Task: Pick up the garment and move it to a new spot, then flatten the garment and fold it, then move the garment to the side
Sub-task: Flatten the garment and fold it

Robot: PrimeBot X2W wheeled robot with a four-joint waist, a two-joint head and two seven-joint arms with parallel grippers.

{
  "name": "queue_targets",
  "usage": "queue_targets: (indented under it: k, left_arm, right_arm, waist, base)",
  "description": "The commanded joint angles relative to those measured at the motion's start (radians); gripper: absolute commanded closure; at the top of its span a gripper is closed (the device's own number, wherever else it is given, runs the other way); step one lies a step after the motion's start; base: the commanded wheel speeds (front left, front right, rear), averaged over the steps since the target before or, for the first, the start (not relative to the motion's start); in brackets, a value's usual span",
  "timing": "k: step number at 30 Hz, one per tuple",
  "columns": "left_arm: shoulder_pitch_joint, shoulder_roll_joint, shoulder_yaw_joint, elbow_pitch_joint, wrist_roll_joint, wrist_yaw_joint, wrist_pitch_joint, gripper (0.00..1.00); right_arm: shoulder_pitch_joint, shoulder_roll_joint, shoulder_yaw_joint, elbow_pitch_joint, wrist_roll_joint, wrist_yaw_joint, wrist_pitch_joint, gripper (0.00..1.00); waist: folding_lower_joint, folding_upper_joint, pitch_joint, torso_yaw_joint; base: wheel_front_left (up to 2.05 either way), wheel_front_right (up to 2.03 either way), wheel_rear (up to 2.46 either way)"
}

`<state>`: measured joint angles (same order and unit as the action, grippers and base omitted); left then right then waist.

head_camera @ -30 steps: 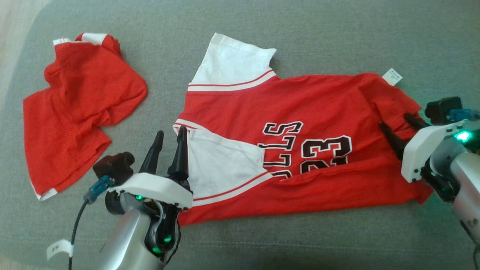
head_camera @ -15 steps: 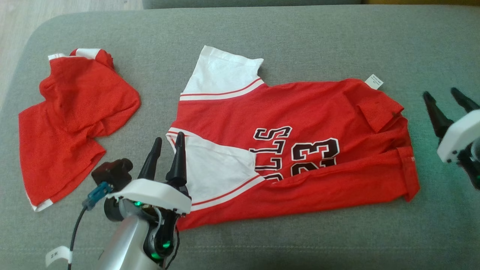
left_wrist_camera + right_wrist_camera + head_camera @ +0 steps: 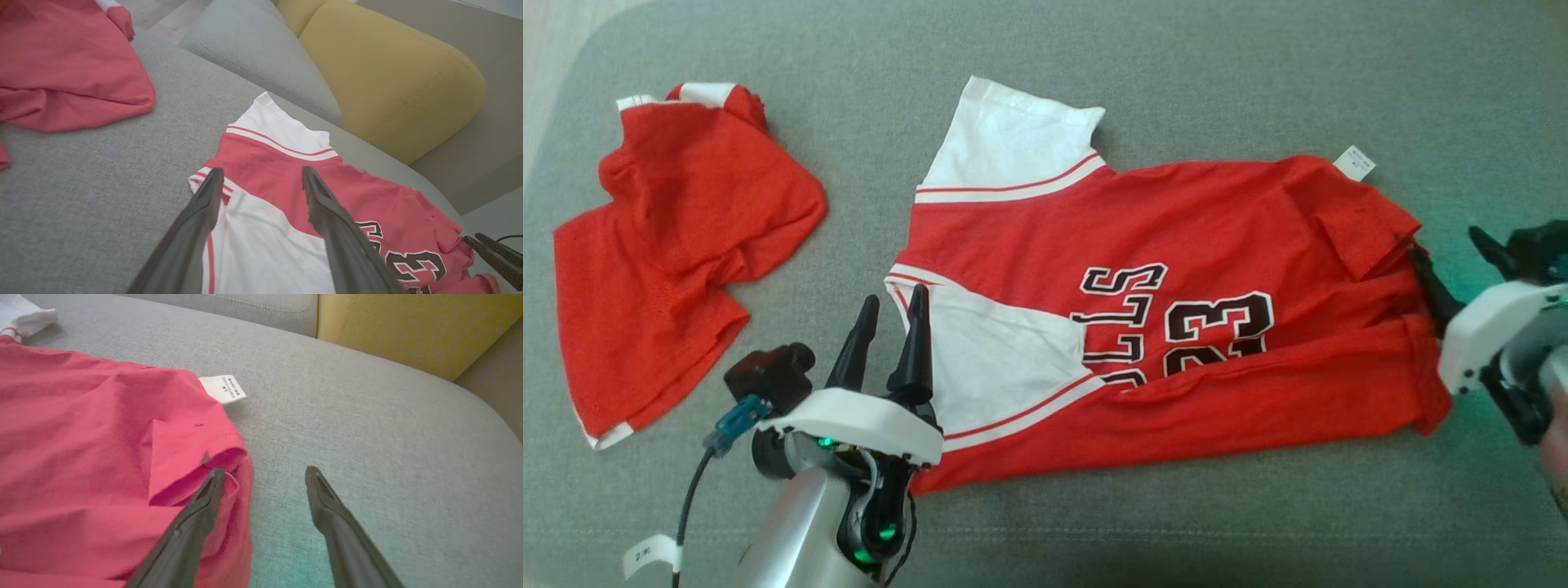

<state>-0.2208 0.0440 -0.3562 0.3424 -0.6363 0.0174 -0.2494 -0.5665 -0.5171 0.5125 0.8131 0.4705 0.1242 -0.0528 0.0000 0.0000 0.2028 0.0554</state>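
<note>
Starting at the left, the crumpled red mesh shorts (image 3: 678,229) are being left untouched, well apart from the left gripper (image 3: 896,296). That gripper's fingers are being held spread, with the tips poised over the corner of the folded white sleeve (image 3: 1005,359) of the red number-23 jersey (image 3: 1176,229). The jersey is being kept flat on the grey sofa seat (image 3: 1217,73), its long axis running from these fingers across to the other pair. At that far end the right gripper (image 3: 1447,242) is also being held spread. The finger nearer the jersey is touching or just beside the rumpled hem flap (image 3: 196,457), the other is over bare cushion, and the care label (image 3: 222,388) lies beyond the tips. By this layout, the sleeve end is being served by the left arm and the hem end by the right.
</note>
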Motion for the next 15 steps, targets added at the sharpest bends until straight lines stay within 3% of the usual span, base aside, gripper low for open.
queue_targets:
  k: [1, 15]
  left_arm:
    - [-0.034, 0.006, 0.026, -0.033, 0.004, 0.000, -0.012, 0.00]
    - [-0.059, 0.006, 0.027, -0.029, 0.006, -0.002, -0.012, 0.00]
  right_arm:
    - [-0.022, -0.009, 0.005, -0.014, -0.010, 0.007, 0.000, 0.00]
    - [-0.086, 0.010, 0.019, 0.051, -0.047, 0.007, 0.017, 0.00]
  waist:
    - [0.0000, 0.0000, 0.008, 0.002]
    - [0.0000, 0.0000, 0.050, 0.016]
  base:
    - [0.00, 0.00, 0.00]
    - [0.00, 0.00, 0.00]
